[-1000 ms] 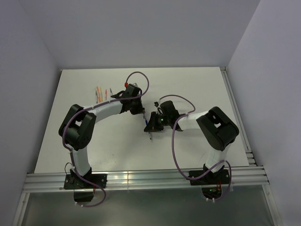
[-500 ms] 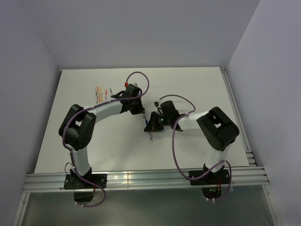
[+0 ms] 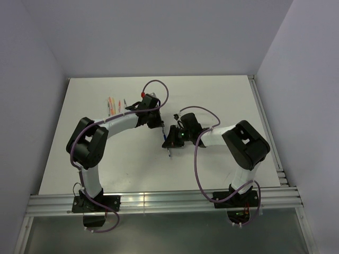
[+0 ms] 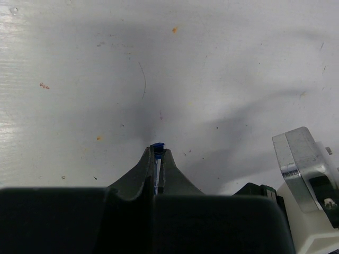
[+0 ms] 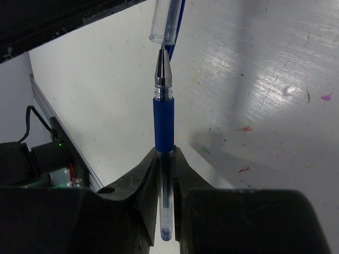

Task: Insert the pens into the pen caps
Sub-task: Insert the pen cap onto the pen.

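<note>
**Right claw.** The right claw is partly closed and clamps the blue pen by its barrel. The blue grip sleeve and the metal tip stand out ahead of the fingertips, in line with the claw.

**Just ahead of the tip.** The clear pen cap hangs with its open mouth facing the pen. The tip sits just short of the mouth and has not entered it. The cap looks slightly tilted against the pen axis. Beyond both lies the bare counter, well below the pair.

**Left claw.** The left claw is fully closed on the pen cap. Only a small blue end shows between its fingertips.

**Change.** Over the last second neither arm has visibly moved, and both grips are unchanged. Judgement: this is the alignment hold before insertion, so no pen is capped yet. The next move calls for a straight push along the pen axis. The tilt may make the tip catch on the cap rim.

**Farther off.** The remaining pens lie on the counter, well apart from the left claw, on its outer side.
</note>
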Robot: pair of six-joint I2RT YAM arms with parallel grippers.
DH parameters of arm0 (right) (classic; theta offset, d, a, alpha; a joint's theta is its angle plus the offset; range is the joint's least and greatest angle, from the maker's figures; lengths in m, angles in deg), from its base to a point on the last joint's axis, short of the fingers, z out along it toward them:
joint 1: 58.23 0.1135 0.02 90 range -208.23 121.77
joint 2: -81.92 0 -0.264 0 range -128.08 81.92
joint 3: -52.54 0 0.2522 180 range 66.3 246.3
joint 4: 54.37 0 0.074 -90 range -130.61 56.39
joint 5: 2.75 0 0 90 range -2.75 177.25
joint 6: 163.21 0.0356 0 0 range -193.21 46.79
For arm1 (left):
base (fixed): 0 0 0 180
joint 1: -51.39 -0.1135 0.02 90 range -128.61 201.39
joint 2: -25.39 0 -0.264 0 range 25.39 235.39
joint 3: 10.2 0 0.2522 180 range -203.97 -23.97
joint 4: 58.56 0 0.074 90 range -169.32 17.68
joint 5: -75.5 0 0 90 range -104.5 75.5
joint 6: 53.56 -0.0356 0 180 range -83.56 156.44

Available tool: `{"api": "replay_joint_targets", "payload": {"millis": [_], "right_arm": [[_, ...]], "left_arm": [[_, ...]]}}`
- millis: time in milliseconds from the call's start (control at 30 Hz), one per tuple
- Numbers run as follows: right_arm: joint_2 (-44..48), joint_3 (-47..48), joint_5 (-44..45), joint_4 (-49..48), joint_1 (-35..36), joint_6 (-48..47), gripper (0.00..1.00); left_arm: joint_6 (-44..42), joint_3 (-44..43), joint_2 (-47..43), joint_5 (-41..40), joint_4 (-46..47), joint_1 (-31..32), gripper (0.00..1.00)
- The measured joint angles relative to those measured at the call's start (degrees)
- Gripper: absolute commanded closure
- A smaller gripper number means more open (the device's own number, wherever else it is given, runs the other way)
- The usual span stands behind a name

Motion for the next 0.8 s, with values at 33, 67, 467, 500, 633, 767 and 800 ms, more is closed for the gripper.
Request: {"api": "replay_joint_targets", "payload": {"millis": [33, 67, 467, 500, 633, 767, 800], "right_arm": [[0.04, 0.00, 0.00, 0.02, 0.00, 0.00, 1.00], [0.04, 0.00, 0.00, 0.00, 0.00, 0.00, 1.00], [0.07, 0.00, 0.22, 0.04, 0.00, 0.00, 1.00], [0.07, 0.00, 0.22, 0.04, 0.00, 0.00, 1.00], [0.09, 0.00, 0.24, 0.04, -0.04, 0.00, 1.00], [0.28, 0.00, 0.42, 0.04, -0.59, 0.02, 1.00], [0.39, 0.00, 0.48, 0.04, -0.81, 0.09, 1.00]], "left_arm": [[0.00, 0.00, 0.00, 0.00, -0.02, 0.00, 1.00], [0.00, 0.00, 0.00, 0.00, -0.02, 0.00, 1.00], [0.00, 0.00, -0.04, 0.02, -0.02, 0.24, 1.00], [0.00, 0.00, -0.04, 0.02, -0.02, 0.35, 1.00], [0.00, 0.00, -0.07, 0.02, -0.04, 0.70, 1.00], [0.04, 0.26, -0.48, 0.00, -0.11, 0.92, 1.00], [0.07, 0.46, -0.74, 0.00, -0.15, 0.96, 1.00]]}}
